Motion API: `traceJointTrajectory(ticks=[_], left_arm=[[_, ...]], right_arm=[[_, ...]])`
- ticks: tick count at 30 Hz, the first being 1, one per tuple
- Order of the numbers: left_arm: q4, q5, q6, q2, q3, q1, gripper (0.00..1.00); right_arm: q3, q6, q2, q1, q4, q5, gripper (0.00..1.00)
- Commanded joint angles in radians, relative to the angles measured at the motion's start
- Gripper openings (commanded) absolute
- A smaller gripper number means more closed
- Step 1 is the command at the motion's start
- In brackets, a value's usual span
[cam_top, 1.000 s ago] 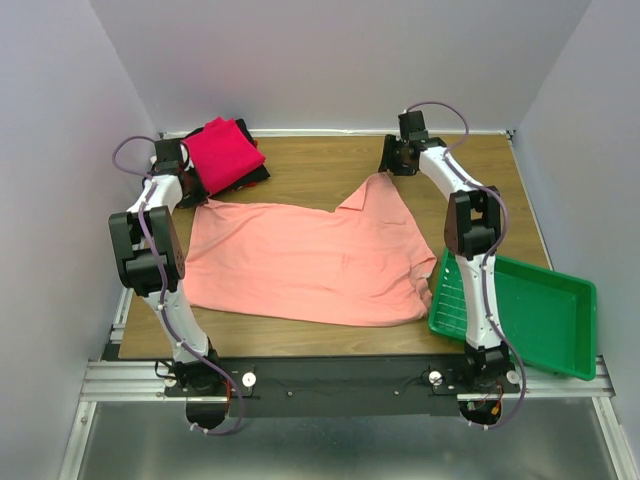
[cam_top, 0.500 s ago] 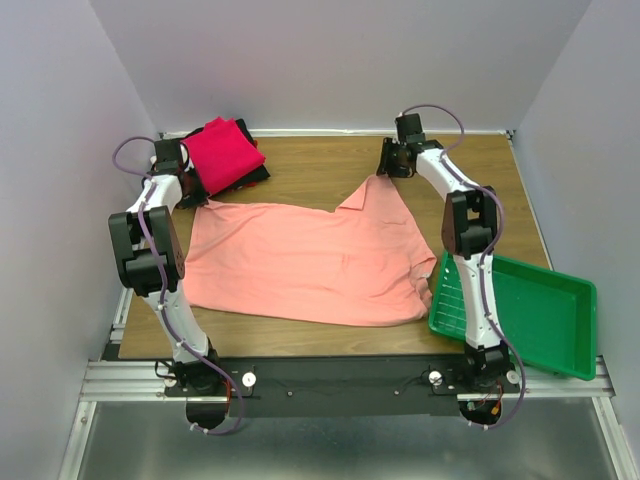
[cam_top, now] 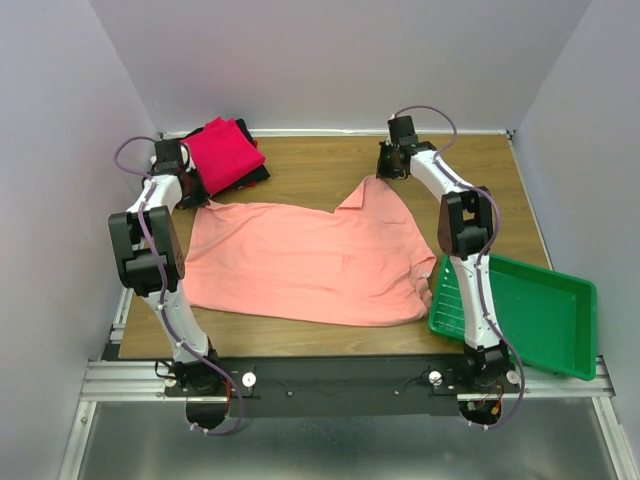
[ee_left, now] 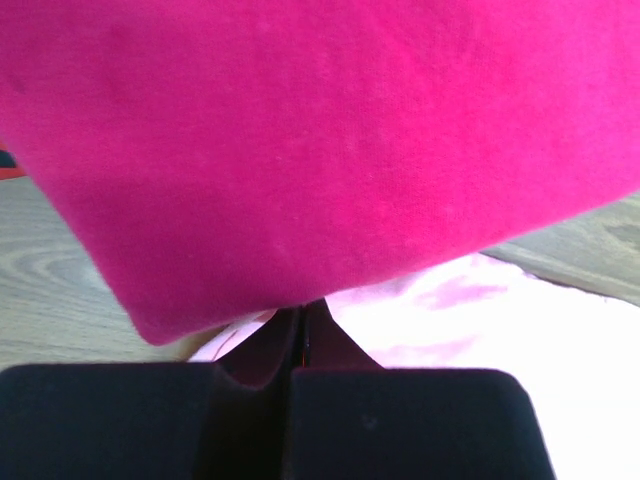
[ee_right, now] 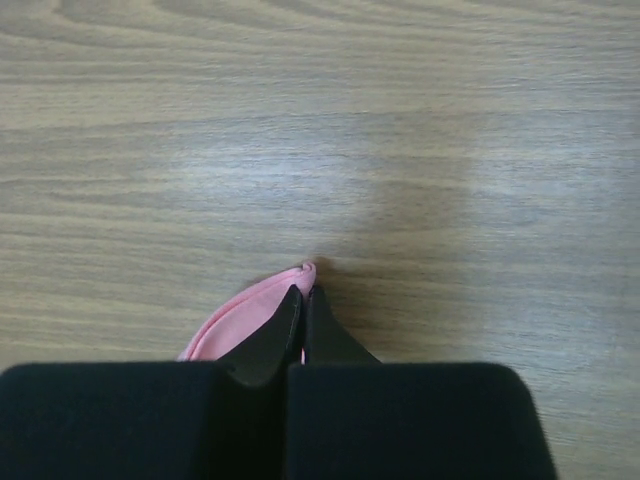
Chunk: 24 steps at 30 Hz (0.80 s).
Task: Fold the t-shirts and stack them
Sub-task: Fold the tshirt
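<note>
A salmon-pink t-shirt (cam_top: pixel 310 260) lies spread flat across the middle of the table. My right gripper (cam_top: pixel 383 172) is at its far right corner and is shut on it. In the right wrist view a fold of the pink cloth (ee_right: pixel 250 310) pokes out past the closed gripper (ee_right: pixel 305 295). My left gripper (cam_top: pixel 197 194) is at the shirt's far left corner, beside a folded magenta t-shirt (cam_top: pixel 225 150). In the left wrist view that gripper (ee_left: pixel 303 318) is shut with pale pink cloth (ee_left: pixel 450 320) on both sides, and the magenta t-shirt (ee_left: pixel 300 140) hangs over its tips.
The magenta shirt rests on a black t-shirt (cam_top: pixel 258 172) at the back left corner. A green plastic tray (cam_top: pixel 540 310) sits at the near right, partly over the table edge. Bare wooden tabletop (ee_right: pixel 400 120) lies beyond the right gripper.
The right gripper shifted slightly left and closed on the pink shirt's far right corner. The left arm and the shirts have not moved.
</note>
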Motion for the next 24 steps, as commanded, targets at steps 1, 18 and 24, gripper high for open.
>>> traceJointTrajectory(ticks=[1, 18, 24], left_arm=[[-0.012, 0.076, 0.031, 0.006, 0.019, 0.008, 0.0], [0.027, 0.389, 0.019, 0.099, 0.187, 0.028, 0.0], [0.018, 0.443, 0.054, 0.101, 0.164, 0.046, 0.0]], right_arm=[[0.005, 0.003, 0.017, 0.001, -0.019, 0.104, 0.0], [0.269, 0.0, 0.074, -0.103, -0.022, 0.061, 0.0], [0.148, 0.02, -0.05, -0.103, -0.019, -0.003, 0.0]])
